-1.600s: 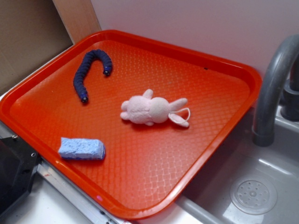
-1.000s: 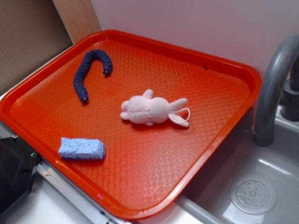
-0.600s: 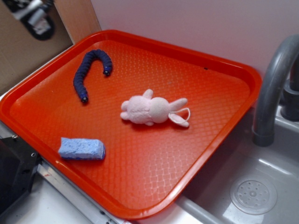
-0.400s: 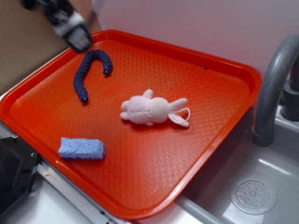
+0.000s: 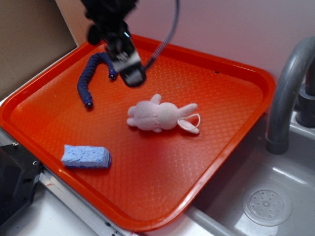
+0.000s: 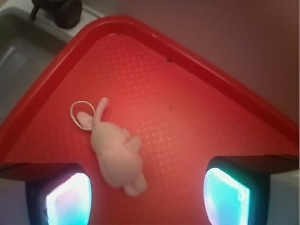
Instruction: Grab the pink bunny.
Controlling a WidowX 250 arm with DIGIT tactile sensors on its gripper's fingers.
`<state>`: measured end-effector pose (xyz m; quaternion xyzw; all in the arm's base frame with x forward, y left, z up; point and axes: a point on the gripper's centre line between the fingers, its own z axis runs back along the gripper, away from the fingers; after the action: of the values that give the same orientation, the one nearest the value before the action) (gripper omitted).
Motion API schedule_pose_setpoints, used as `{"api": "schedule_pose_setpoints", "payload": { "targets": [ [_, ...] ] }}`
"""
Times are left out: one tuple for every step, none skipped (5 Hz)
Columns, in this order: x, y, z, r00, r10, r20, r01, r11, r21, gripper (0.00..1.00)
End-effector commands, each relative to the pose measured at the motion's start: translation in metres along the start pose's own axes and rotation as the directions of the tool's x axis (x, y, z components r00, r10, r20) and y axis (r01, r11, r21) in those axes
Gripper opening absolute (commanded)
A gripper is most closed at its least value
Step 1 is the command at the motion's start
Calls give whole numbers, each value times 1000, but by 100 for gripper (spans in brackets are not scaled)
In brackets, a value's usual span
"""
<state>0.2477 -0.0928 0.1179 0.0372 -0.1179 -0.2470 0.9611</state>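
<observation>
The pink bunny (image 5: 160, 116) lies on its side in the middle of the orange tray (image 5: 231, 73), ears toward the right. My gripper (image 5: 129, 70) hangs above the tray's far left part, up and left of the bunny and apart from it. In the wrist view the bunny (image 6: 115, 154) lies ahead between the two glowing fingers, nearer the left fingertip (image 6: 68, 199), and the gripper (image 6: 147, 199) is open and empty.
A dark blue worm toy (image 5: 91, 73) curls at the tray's far left, just left of the gripper. A blue sponge block (image 5: 86, 157) lies near the tray's front left rim. A grey faucet (image 5: 288, 93) and sink (image 5: 268, 204) stand to the right.
The gripper has come into view from the upper left and moved right and down over the tray toward the bunny. The toys have not moved.
</observation>
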Motion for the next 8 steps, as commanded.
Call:
{"api": "schedule_pose_setpoints", "payload": {
  "targets": [
    [7, -13, -31, 996, -89, -12, 89, 996, -22, 100],
    [5, -19, -48, 990, -135, -33, 133, 989, -61, 100],
    [-1, -26, -58, 986, -155, -67, 150, 986, -70, 100],
    [-8, -26, -74, 980, -163, -111, 156, 985, -68, 100],
    [-11, -31, -90, 969, -185, -162, 174, 981, -79, 100],
    [-13, -34, -95, 965, -189, -182, 180, 982, -64, 100],
    [-13, -31, -82, 975, -167, -147, 161, 985, -55, 0],
    [-12, -10, -50, 989, -41, -140, 43, 999, 15, 0]
  ]
}}
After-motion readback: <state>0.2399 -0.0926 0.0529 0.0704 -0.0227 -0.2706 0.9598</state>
